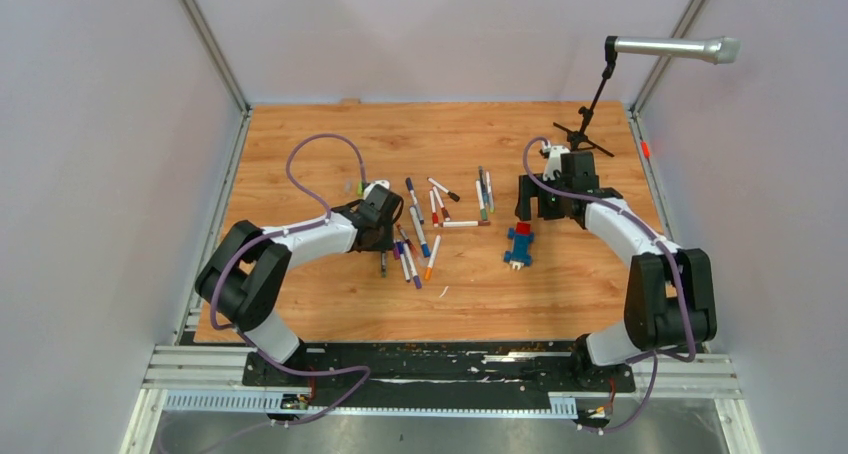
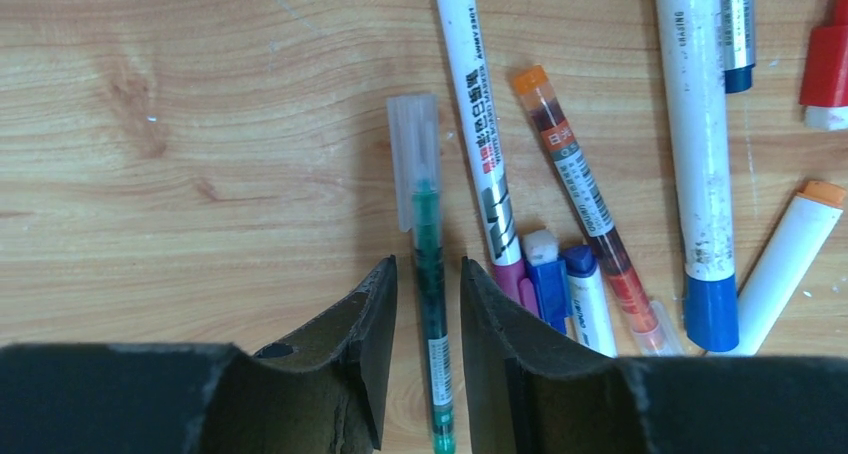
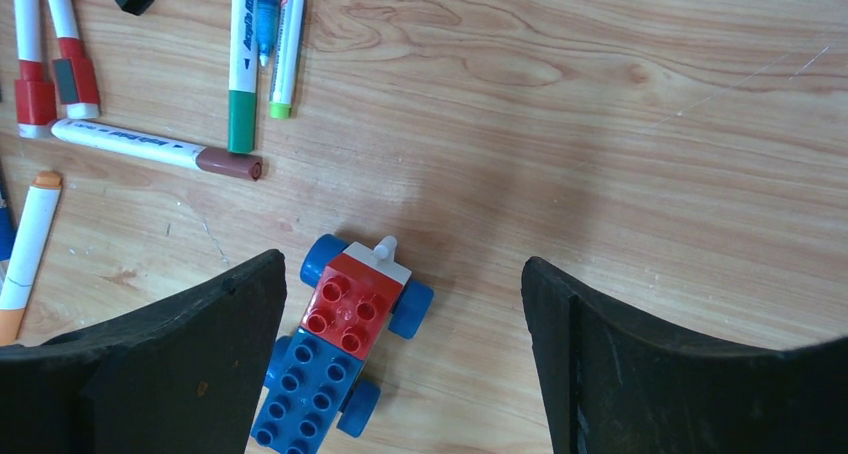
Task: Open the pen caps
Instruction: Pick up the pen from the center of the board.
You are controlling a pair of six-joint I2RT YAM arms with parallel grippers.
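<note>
Pen caps (image 2: 711,312) sit on the ends of markers (image 1: 420,229) scattered across the middle of the wooden table (image 1: 300,144), between the two arms in the overhead view.

In the left wrist view, a clear cap (image 2: 413,134) covers the tip of a green gel pen (image 2: 430,274) that runs straight down the centre of the frame. The left gripper (image 2: 427,269) straddles this pen's barrel just below the cap. Its fingers (image 2: 372,314) are narrowly parted, with a sliver of wood showing on either side of the barrel. Just to the right, a magenta cap (image 2: 510,274) closes a white marker. Further right, at the frame's edge, are an orange cap (image 2: 822,192) and a red cap (image 2: 828,64).

In the right wrist view, a green cap (image 3: 241,124) and a brown cap (image 3: 228,163) lie close together in the upper left, each on its own marker. The right gripper (image 3: 402,264) is spread wide and holds nothing. It hangs over a blue-and-red brick toy car (image 3: 345,309) at the bottom centre, nearer the finger on the frame's left.

A microphone (image 1: 670,48) on a stand reaches in at the upper right of the overhead view.
</note>
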